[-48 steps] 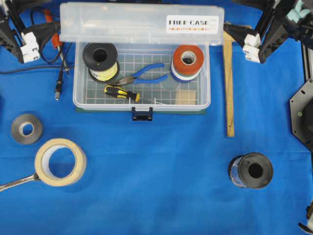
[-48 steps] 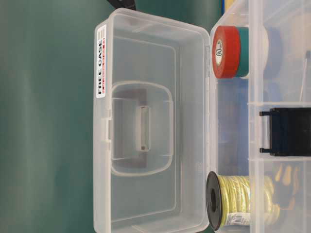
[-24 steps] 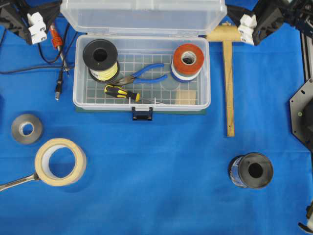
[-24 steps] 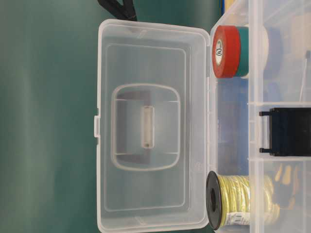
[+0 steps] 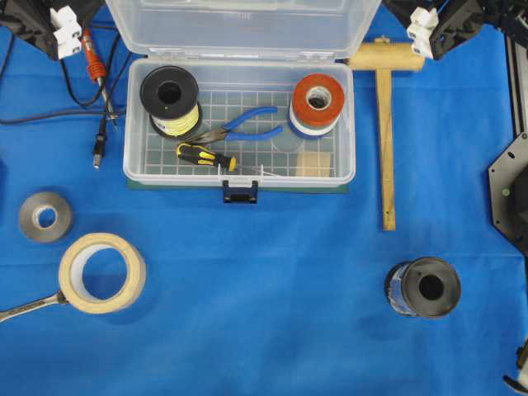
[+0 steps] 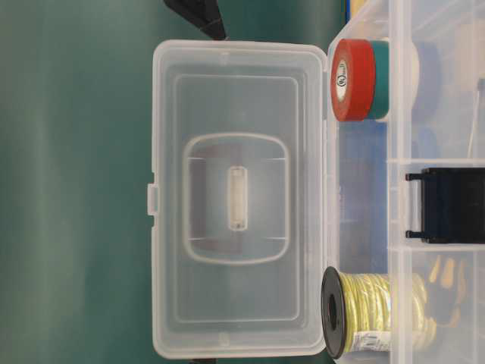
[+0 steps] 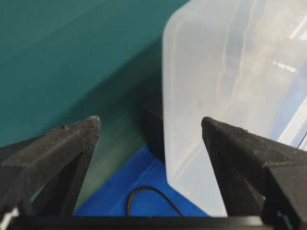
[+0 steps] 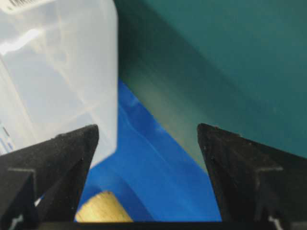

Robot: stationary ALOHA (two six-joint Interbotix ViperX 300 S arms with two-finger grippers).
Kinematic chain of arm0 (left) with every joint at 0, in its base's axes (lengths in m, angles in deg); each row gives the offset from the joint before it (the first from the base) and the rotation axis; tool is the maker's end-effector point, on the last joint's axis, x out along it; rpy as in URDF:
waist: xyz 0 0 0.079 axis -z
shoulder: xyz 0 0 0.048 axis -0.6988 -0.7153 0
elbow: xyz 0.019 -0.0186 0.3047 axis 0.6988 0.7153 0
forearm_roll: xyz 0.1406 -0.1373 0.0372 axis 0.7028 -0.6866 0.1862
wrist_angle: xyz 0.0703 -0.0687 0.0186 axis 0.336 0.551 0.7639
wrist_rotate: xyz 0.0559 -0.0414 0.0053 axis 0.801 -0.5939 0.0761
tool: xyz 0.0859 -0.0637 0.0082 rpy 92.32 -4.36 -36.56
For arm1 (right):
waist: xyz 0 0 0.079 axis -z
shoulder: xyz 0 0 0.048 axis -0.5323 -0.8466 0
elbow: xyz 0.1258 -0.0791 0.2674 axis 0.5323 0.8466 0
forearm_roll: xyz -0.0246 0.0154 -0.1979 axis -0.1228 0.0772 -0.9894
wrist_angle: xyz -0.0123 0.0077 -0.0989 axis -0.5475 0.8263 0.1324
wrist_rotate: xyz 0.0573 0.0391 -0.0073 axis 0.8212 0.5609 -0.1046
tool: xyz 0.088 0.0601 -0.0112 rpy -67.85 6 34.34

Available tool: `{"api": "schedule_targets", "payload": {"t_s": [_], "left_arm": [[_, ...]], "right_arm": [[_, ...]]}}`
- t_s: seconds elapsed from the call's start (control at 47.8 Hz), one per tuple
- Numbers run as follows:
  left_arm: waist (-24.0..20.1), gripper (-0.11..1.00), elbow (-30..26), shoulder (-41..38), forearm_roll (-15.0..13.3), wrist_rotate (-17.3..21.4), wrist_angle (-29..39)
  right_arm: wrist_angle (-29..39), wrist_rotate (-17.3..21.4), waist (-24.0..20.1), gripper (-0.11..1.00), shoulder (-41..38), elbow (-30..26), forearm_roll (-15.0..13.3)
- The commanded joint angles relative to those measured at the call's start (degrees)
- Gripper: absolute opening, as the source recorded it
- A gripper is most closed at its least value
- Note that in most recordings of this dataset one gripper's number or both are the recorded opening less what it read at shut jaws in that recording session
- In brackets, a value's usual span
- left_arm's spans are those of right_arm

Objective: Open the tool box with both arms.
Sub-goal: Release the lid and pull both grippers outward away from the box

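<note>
From overhead, the tool box (image 5: 239, 124) sits open on the blue cloth (image 5: 264, 313), its lid (image 5: 239, 25) raised at the back. From table level, the lid stands upright. In the wrist views, the left gripper (image 7: 151, 127) and right gripper (image 8: 146, 132) both gape wide beside the lid's ends, holding nothing.

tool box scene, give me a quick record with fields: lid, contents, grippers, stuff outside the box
lid: tool box open, clear lid raised upright at the back
contents: yellow wire spool, blue-handled pliers, screwdriver, stacked tape rolls
left gripper: open, beside the lid's corner, holding nothing
right gripper: open, beside the lid's other corner, holding nothing
outside: wooden mallet, masking tape, grey tape roll, black spool
</note>
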Motion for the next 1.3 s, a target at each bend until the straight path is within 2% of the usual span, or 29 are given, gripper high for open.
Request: {"api": "schedule_targets", "payload": {"t_s": [0.0,0.46,0.711,0.962,1.275], "left_arm": [[-1.32,0.86,-0.7,1.14,0.18,0.09,0.53],[-2.37,0.86,2.11,6.68,0.18,-0.09,3.96],[0.79,0.86,2.29,6.86,0.18,-0.62,5.36],[8.53,0.86,2.99,8.17,0.09,-0.88,8.79],[21.8,0.86,4.75,11.95,0.09,-0.62,10.9]], "right_arm": [[0.53,0.09,0.79,0.83,0.88,-0.79,-0.09],[4.22,0.18,2.55,0.83,7.03,1.76,-0.18],[5.36,0.7,1.05,0.83,7.38,1.85,0.09],[7.21,0.88,-5.98,0.83,8.79,2.55,0.53],[10.28,0.88,-22.15,0.83,10.81,3.52,0.97]]}}
